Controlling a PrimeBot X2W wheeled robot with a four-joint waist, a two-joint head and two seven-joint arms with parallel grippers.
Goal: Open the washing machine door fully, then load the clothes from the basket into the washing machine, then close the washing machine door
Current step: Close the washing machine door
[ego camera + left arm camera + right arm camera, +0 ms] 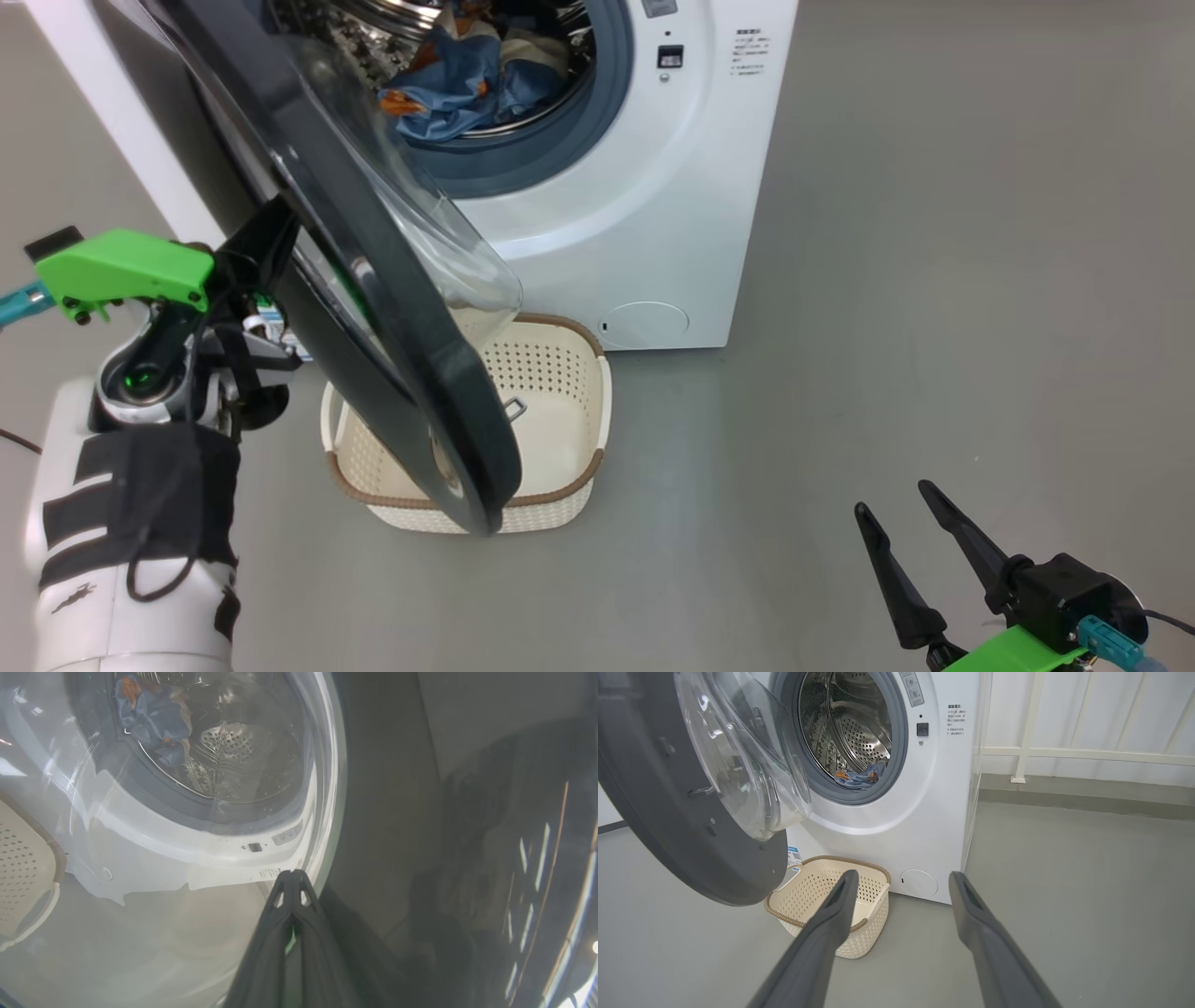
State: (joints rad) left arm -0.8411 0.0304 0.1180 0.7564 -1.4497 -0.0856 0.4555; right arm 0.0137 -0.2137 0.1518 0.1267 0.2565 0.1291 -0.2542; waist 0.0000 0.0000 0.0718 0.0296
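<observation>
Hanging low, the right gripper (pixel 892 497) is spreading its fingers wide, gripping nothing, well apart from the basket (pixel 569 401). The left gripper (pixel 290 877), clenched shut, is resting its tips against the outer face of the washing machine door (pixel 392 308), which is standing half-swung above the basket. Beyond, the clothes (pixel 467 79) are lying inside the washing machine (pixel 672 215).

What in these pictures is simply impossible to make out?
- Head view: the washing machine door covers part of the basket.
- Left wrist view: glare blurs whether the left gripper touches the door.
- Right wrist view: the printed label on the washing machine is too small to read.
- Head view: the top edge cuts off the clothes.
</observation>
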